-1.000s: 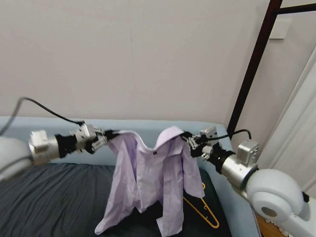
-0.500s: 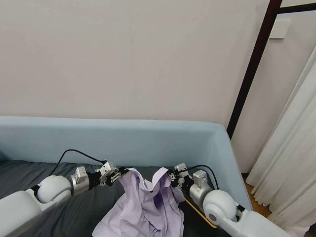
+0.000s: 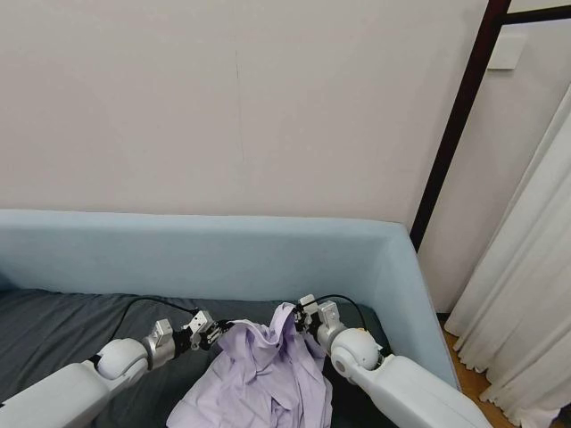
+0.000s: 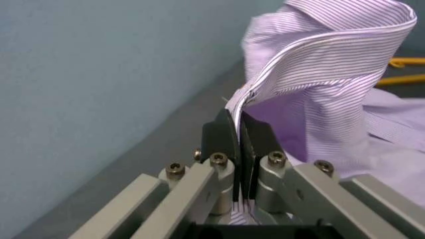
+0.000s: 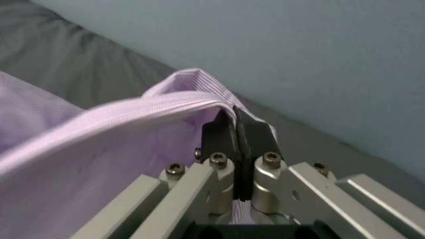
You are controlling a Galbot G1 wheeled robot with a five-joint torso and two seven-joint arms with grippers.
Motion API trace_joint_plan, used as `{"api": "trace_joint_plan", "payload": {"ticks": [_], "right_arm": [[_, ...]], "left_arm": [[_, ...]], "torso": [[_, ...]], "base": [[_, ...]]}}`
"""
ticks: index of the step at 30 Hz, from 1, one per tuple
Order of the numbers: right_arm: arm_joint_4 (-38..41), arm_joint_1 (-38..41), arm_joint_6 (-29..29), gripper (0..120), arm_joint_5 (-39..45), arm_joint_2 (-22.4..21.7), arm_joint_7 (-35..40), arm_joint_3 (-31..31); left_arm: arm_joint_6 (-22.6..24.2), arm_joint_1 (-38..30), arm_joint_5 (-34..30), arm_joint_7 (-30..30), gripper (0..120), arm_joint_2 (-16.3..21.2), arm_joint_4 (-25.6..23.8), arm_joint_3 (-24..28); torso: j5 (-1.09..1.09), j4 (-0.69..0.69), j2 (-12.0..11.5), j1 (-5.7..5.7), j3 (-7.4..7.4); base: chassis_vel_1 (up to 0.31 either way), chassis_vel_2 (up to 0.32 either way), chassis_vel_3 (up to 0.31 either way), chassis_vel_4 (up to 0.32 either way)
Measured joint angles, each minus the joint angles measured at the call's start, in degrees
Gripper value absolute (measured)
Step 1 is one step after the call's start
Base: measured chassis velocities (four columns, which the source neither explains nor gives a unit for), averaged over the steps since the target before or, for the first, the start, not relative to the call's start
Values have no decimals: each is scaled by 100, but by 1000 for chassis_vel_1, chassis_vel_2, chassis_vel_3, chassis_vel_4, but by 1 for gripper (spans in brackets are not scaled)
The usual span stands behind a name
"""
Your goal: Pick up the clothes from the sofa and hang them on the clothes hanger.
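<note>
The pick-up step was judged to be in hand. The shirt [image 3: 268,379] was held low over the sofa [image 3: 223,254], its collar pinched on one side by the left gripper [image 3: 211,332] and on the other by the right gripper [image 3: 302,314], each clamped tight on the cloth. The lower part lay bunched on the dark seat. Laying the shirt down and opening the right gripper was judged necessary next. A yellow hanger [image 4: 406,62] lay near the shirt. A plain wall [image 3: 232,107] was seen behind the sofa, with a dark rack post [image 3: 455,125] and a white curtain [image 3: 526,294] to the right.
</note>
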Motion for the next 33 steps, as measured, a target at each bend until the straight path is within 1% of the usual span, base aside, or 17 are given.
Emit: {"api": "trace_joint_plan", "payload": {"ticks": [1, 2, 6, 11, 12, 13, 18, 20, 22, 23, 24, 25, 26, 27, 28, 29, 33], "right_arm": [[-38, 15, -2, 0, 1, 14, 6, 1], [-263, 85, -13, 0, 26, 101, 43, 41], [-437, 123, -14, 0, 44, 150, 87, 75], [-406, 35, -1, 0, -3, 99, 92, 52], [-391, 5, 29, 3, -46, 87, 82, 51], [-391, 5, 29, 3, -46, 87, 82, 51], [-424, -29, 147, 26, -275, 11, -95, -12], [-456, -14, 153, 29, -316, -12, -172, -29], [-534, 33, 176, 39, -423, -60, -290, -33], [-553, 45, 205, 42, -441, -89, -331, -20], [-553, 45, 205, 42, -441, -89, -331, -20], [-551, 45, 252, 47, -438, -131, -376, 15], [-492, 22, 309, 54, -398, -203, -401, 86], [-405, -26, 343, 55, -354, -265, -416, 169], [-277, -106, 364, 62, -281, -346, -429, 299], [-277, -106, 364, 62, -281, -346, -429, 299], [204, -547, 260, 79, -26, -711, -429, 940]], "left_arm": [[-9, -9, -41, -37, 0, -27, 43, 0], [-13, -51, -173, -235, 0, -149, 254, -9], [19, -121, -197, -391, 0, -271, 518, 1], [90, -126, -181, -480, 0, -352, 624, 25], [104, -116, -171, -504, 0, -379, 651, 36], [104, -116, -171, -504, 0, -379, 651, 36], [128, -108, -162, -506, 0, -483, 852, 70], [134, -112, -165, -495, 0, -486, 876, 74], [136, -121, -153, -443, 0, -489, 923, 74], [136, -121, -155, -428, 0, -489, 930, 71], [136, -121, -155, -428, 0, -489, 930, 71], [136, -121, -160, -416, 0, -489, 930, 63], [134, -115, -164, -412, 0, -488, 927, 50], [133, -111, -166, -412, 0, -486, 916, 46], [130, -109, -170, -400, 0, -485, 896, 44], [130, -109, -170, -400, 0, -485, 896, 44], [122, -119, -173, -387, 0, -505, 882, 42]], "torso": [[0, 0, 0, 0, 0], [0, 0, 0, 0, 0], [0, -1, 0, 0, 0], [0, -1, 0, 0, 0], [0, -1, 1, 0, 0], [0, -1, 1, 0, 0], [0, -1, 1, 0, -1], [0, 0, 0, 0, 0], [0, 0, 0, 0, -1], [0, 0, 1, 0, 0], [0, 0, 1, 0, 0], [0, 0, 0, 0, 0], [0, 1, 1, 0, 0], [0, 0, 1, 0, 0], [0, 0, 1, 0, 0], [0, 0, 1, 0, 0], [1, 0, 1, -1, 0]], "base": [[0, 0, 0, 0], [0, 0, 0, 0], [0, 0, 0, 0], [0, 0, 0, 0], [0, 0, 0, 0], [0, 0, 0, 0], [0, 0, 0, 0], [0, 0, 0, 0], [0, 0, 0, 0], [0, 0, 0, 0], [0, 0, 0, 0], [0, 0, 0, 0], [0, 0, 0, 0], [0, 0, 0, 0], [0, 0, 0, 0], [0, 0, 0, 0], [0, 0, 0, 0]]}}
